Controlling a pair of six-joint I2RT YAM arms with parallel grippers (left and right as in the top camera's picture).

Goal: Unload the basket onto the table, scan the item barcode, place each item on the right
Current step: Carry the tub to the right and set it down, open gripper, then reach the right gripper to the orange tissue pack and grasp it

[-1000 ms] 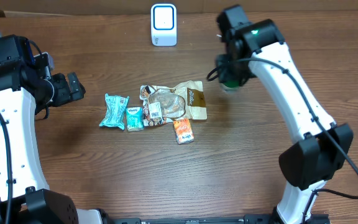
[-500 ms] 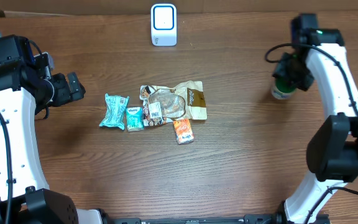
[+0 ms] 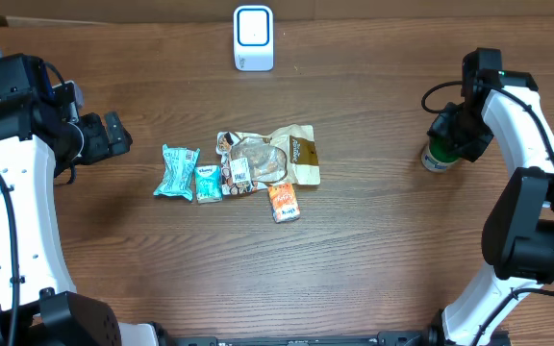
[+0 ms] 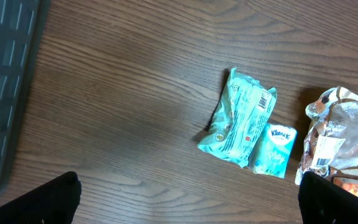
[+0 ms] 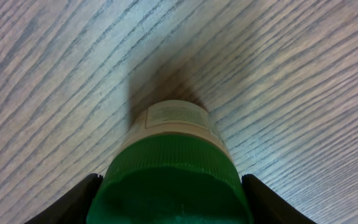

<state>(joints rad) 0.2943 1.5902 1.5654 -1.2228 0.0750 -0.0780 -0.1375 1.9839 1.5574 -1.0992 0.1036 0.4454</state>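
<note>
Matt wood-grain table (image 3: 373, 250), glossy crinkled plastic teal packet (image 4: 238, 118), ribbed plastic bottle cap (image 5: 169, 180).

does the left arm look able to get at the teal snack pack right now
Probably yes: the left end effector is open and empty, only bare table lies between it and the teal pack, though a tissue packet touches one side.

Wooden table (image 3: 373, 250), grey crate (image 4: 2, 93) at left, teal packet (image 3: 176, 171) touching tissue pack (image 3: 208, 182), brown pouch (image 3: 291, 154), orange packet (image 3: 284, 202)
</note>
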